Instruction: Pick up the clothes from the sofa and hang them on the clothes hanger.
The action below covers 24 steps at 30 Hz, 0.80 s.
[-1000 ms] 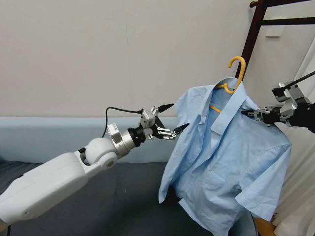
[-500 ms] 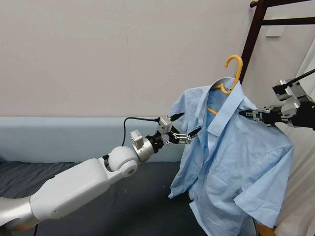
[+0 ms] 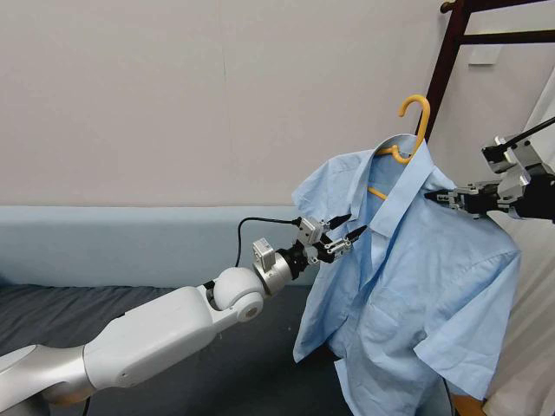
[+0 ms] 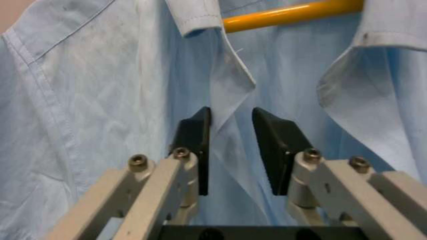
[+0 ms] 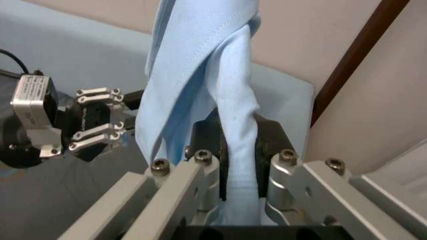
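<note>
A plain pale wall (image 3: 173,95) fills the background, and below it runs the light blue back of the sofa (image 3: 87,247) with its dark seat in front. From the lower left the white left arm (image 3: 156,334) reaches up and across the sofa, a black cable (image 3: 247,227) looping above its wrist. The left gripper (image 3: 340,242) is at the front of the light blue shirt (image 3: 416,295), just under the collar; its fingers are spread, and in the left wrist view the shirt's front edge hangs in the gap between the two black pads (image 4: 195,145), not pinched by them. The shirt hangs in the air above the right end of the sofa, draped on a yellow hanger (image 3: 414,121) whose hook stands free, near the dark wooden rack (image 3: 447,65) at the upper right but not on it. At the far right the right gripper (image 3: 444,197) is level with the shirt's shoulder, clamped on a fold of the fabric, which the right wrist view shows squeezed between its fingers.
</note>
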{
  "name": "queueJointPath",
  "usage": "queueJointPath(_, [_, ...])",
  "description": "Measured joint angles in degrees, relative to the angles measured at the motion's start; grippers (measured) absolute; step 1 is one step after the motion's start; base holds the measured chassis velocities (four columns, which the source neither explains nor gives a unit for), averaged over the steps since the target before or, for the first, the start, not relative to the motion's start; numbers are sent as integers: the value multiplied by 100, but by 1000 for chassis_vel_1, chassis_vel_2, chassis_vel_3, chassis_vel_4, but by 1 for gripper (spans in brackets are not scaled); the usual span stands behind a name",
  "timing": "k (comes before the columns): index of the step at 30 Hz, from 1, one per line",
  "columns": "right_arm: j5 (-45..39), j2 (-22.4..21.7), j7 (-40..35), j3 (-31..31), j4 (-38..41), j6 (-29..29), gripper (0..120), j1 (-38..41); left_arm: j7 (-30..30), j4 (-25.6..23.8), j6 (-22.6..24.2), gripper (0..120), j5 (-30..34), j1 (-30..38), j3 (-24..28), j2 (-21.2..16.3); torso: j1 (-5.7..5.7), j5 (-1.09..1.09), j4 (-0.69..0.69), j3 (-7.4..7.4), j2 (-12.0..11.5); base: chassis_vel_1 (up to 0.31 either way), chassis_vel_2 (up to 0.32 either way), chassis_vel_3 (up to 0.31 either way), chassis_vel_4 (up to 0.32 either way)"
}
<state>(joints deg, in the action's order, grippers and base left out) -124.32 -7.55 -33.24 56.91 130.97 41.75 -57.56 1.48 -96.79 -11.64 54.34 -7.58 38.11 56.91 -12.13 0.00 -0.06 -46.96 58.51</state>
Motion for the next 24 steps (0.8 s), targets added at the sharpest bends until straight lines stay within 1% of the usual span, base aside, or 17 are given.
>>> queueJointPath(2, [0,0,1,1,0,3,8,1,-18,29,8,15,7,8,13,56,0,-1,-1,0,0,0,0,0,0])
queueJointPath(3, [0,0,1,1,0,3,8,1,-18,29,8,15,7,8,13,56,0,-1,-1,0,0,0,0,0,0])
queueJointPath(5, [1,6,0,-1,-1,6,8,3,-33,30,10,5,13,13,28,91,0,0,0,0,0,0,0,0,0])
queueJointPath(7, [3,21,-6,-12,-1,7,8,4,-58,30,14,0,26,15,32,110,0,-1,-1,0,0,0,0,0,0])
queueJointPath(11, [37,51,-37,-38,16,8,8,5,-122,-10,46,0,67,36,48,109,0,-1,-1,0,0,0,0,0,0])
queueJointPath(13, [279,46,-96,-79,-10,-3,8,0,-202,-200,94,0,167,90,45,32,0,-1,0,0,0,0,0,0,0])
queueJointPath(15, [372,42,-98,-93,-33,-8,8,-4,-250,-255,114,0,193,108,36,14,0,-1,0,0,0,0,0,0,0])
queueJointPath(16, [521,37,-95,-112,-110,-4,8,-17,-391,-379,152,0,248,160,2,-17,0,-1,0,0,0,0,0,0,0])
queueJointPath(17, [560,35,-94,-112,-140,0,8,-23,-458,-438,178,0,287,186,-15,-30,0,-1,0,0,0,0,0,0,0])
queueJointPath(19, [630,24,-150,-110,-222,-19,8,-65,-737,-735,350,0,600,318,-69,-96,0,0,-1,0,0,0,0,0,0])
queueJointPath(20, [630,24,-150,-110,-222,-19,8,-65,-737,-735,350,0,600,318,-69,-96,0,0,-1,0,0,0,0,0,0])
queueJointPath(22, [651,8,-192,-101,-312,-44,8,-86,-881,-937,479,0,795,421,-92,-177,0,-1,0,0,0,0,0,0,0])
queueJointPath(24, [657,1,-217,-99,-375,-52,8,-95,-950,-1011,547,0,887,464,-96,-226,0,-1,0,0,0,0,0,0,0])
